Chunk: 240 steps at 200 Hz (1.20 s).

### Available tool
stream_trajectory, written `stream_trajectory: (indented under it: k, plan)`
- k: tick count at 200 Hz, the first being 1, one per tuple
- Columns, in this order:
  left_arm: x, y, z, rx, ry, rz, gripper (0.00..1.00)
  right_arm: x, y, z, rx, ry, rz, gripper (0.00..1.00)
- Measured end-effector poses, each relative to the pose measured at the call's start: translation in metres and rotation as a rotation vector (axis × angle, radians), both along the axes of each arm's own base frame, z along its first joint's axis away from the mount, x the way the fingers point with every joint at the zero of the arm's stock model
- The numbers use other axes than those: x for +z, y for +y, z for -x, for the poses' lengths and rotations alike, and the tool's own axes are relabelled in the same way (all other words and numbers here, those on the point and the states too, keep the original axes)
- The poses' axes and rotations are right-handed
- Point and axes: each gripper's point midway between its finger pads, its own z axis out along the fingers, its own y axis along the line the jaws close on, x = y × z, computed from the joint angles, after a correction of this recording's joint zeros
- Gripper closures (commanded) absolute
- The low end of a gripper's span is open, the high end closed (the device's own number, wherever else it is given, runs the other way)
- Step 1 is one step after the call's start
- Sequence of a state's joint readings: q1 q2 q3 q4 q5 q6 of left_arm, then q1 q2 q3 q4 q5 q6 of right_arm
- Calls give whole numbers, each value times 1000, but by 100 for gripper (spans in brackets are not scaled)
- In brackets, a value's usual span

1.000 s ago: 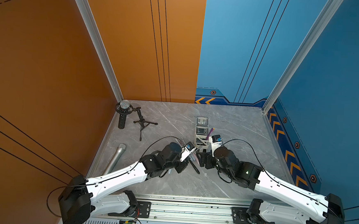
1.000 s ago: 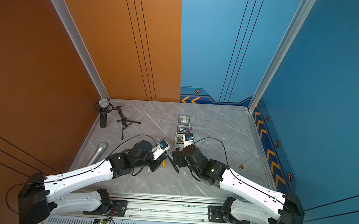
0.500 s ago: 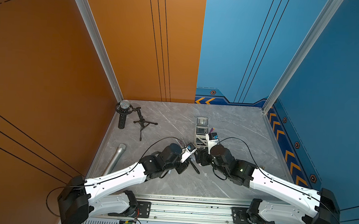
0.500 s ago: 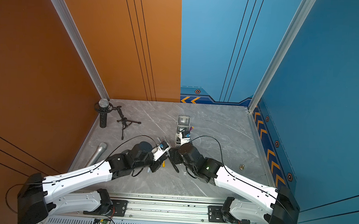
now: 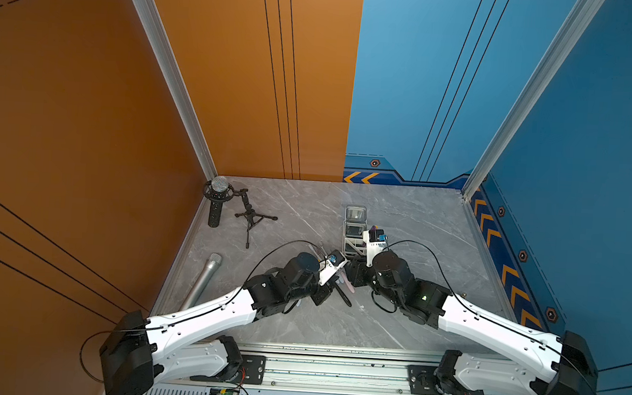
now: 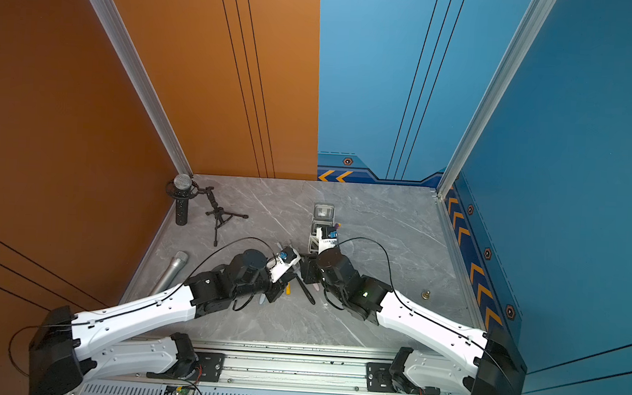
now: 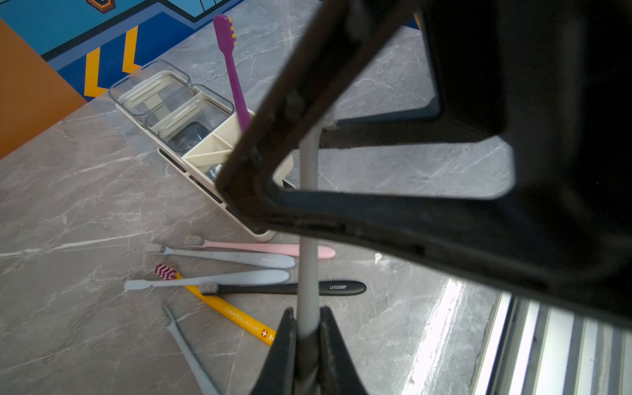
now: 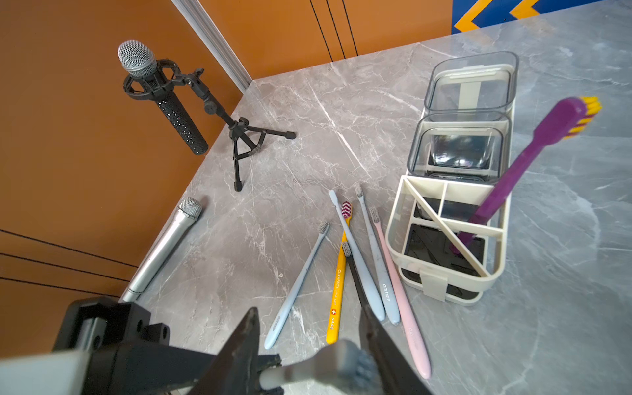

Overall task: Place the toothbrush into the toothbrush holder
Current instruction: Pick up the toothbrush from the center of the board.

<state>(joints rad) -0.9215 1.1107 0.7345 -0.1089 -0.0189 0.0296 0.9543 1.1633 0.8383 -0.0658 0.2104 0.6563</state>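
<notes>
My left gripper (image 7: 306, 313) is shut on the handle of a grey toothbrush (image 7: 307, 222), which it holds above the table. The bristle head (image 8: 345, 362) lies between the jaws of my right gripper (image 8: 308, 309). Those jaws are still apart, with a gap on one side. In a top view the left gripper (image 5: 334, 279) and the right gripper (image 5: 353, 274) meet just in front of the toothbrush holder (image 5: 353, 242). The holder (image 8: 393, 236) is a white rack with clear cups, and a purple toothbrush (image 8: 513, 171) stands in it.
Several loose toothbrushes lie beside the holder, among them a pink one (image 8: 400, 290), a yellow one (image 8: 337, 290) and a black one (image 7: 284, 289). A microphone on a tripod (image 5: 216, 200) and a silver microphone (image 5: 204, 278) are at the left wall. A small brass piece (image 6: 426, 294) lies to the right.
My right gripper has moved in toward the left gripper, and its jaws have narrowed around the head of the grey toothbrush. The left gripper has kept its grip and its place.
</notes>
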Motion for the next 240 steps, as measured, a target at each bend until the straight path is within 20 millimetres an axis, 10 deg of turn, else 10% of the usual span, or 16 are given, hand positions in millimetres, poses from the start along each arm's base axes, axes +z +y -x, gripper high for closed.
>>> stream_trajectory:
  k: [41, 71, 129, 154, 240]
  plan:
    - [3, -1, 0, -1, -7, 9, 86, -2, 0, -4, -10, 8, -11, 66]
    - [7, -1, 0, 0, -13, 22, 87, 5, 6, -4, 6, 13, -67, 100]
    - [8, -1, -3, 16, -23, 32, 86, 14, 12, -3, 14, 11, -116, 100]
    - [7, 0, -3, 19, -24, 35, 60, 12, 10, -4, 6, 8, -103, 100]
    - [7, 23, -2, 73, -77, 72, 36, 4, -20, -19, -108, -12, 35, 100]
